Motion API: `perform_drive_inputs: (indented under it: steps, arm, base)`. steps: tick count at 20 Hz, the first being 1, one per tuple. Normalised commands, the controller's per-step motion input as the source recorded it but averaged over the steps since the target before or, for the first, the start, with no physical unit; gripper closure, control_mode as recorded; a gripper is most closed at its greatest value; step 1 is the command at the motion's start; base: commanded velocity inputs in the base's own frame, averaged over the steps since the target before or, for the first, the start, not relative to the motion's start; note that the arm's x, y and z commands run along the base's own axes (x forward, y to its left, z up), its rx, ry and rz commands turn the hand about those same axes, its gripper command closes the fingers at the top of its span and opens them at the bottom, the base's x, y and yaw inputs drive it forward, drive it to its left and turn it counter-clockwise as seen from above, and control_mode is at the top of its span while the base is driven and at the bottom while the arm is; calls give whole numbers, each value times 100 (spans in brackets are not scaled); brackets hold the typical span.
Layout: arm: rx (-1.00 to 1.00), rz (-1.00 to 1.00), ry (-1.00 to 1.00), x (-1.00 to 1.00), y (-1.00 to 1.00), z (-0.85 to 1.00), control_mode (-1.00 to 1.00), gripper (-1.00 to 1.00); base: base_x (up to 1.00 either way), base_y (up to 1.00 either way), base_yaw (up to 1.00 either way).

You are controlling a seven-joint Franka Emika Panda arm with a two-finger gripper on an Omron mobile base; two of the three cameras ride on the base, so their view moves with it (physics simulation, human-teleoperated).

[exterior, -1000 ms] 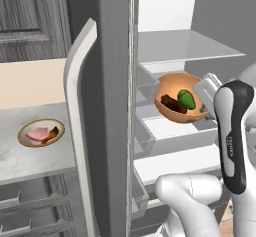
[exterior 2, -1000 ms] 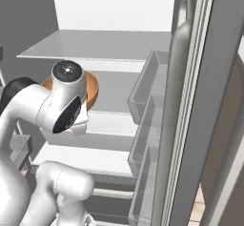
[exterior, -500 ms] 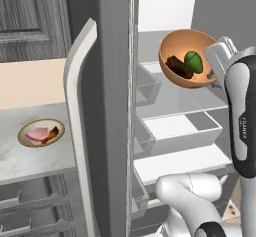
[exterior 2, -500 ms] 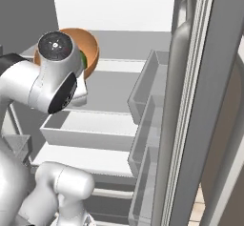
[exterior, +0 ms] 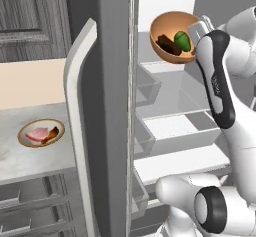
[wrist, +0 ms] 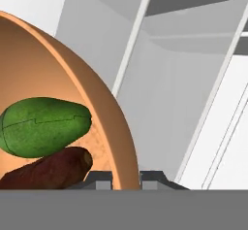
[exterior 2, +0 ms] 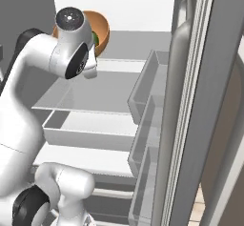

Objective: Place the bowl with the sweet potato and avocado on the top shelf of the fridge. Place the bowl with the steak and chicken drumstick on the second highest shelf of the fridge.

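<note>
On the surface [exterior: 30, 156] at left, the bowl with steak and chicken drumstick [exterior: 41, 133] waits untouched. Right of it, inside the open fridge [exterior: 165, 106], the end effector [wrist: 127, 179] pinches the rim of the orange bowl [exterior: 174, 37], raised to top-shelf height and tipped steeply. At that tilt the avocado [wrist: 44, 126] and sweet potato [wrist: 48, 170] could roll out.

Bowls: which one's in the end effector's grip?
The orange bowl with avocado and sweet potato, raised at the fridge top. The meat bowl sits on the counter.
</note>
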Motion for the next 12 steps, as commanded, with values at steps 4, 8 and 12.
perform_drive_inputs:
  steps: [4, 8, 12]
  arm:
    - [0, -9, 15, 100, 0, 0, -100, 100]
    - [0, -7, 16, 100, 0, -1, -100, 100]
    - [0, -7, 9, 100, 0, -3, -100, 100]
  base:
    - [0, 0, 0]
    - [0, 0, 0]
    - [0, 0, 0]
